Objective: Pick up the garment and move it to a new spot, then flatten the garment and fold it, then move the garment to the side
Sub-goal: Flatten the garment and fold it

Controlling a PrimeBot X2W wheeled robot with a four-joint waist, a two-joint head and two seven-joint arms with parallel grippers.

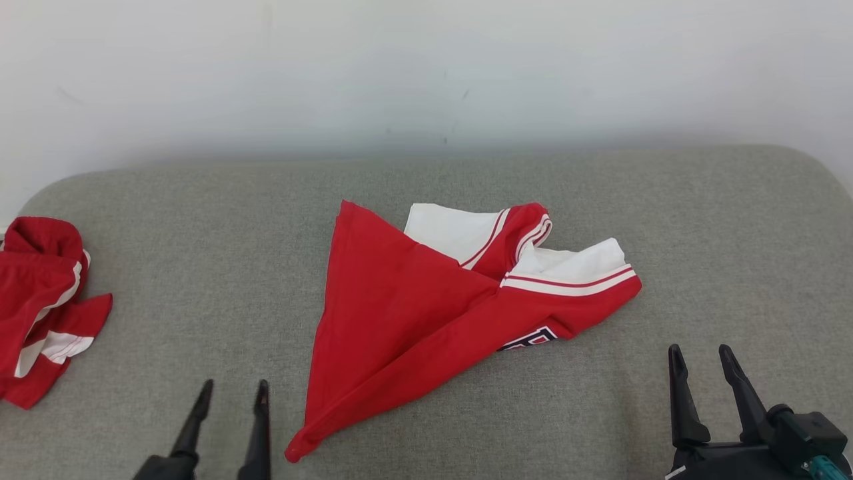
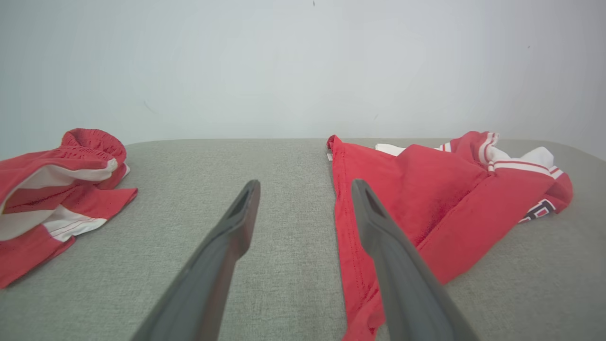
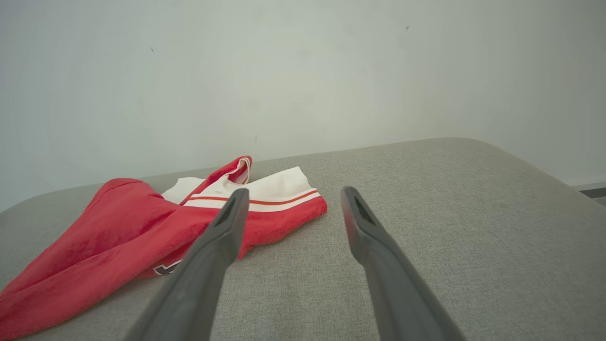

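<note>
At the far left of the grey cushion (image 1: 166,213) lies a second red-and-white heap (image 1: 40,307), well apart from your work; its colours match, so a wide reach on that side could snag the wrong cloth. Your left gripper (image 1: 235,388) sits at the near edge, fingers apart with nothing between them, just left of the garment's near tip. The garment (image 1: 400,313) lies mid-cushion, bunched into a rough triangle; its narrow tip points near, its white striped sleeves lie far and right, and one red layer laps diagonally over another. Pinch at that tip and you may catch both layers, so the piece would lift as a twisted rope rather than spread; catch only the top layer and a hidden fold could stay beneath. The cushion looks soft, so a finger pressed down hard might sink and slide over the thin hem. Your right gripper (image 1: 700,352) waits near right, fingers apart and empty, clear of the cloth; pull unevenly between the two arms and the garment would likely skew.
</note>
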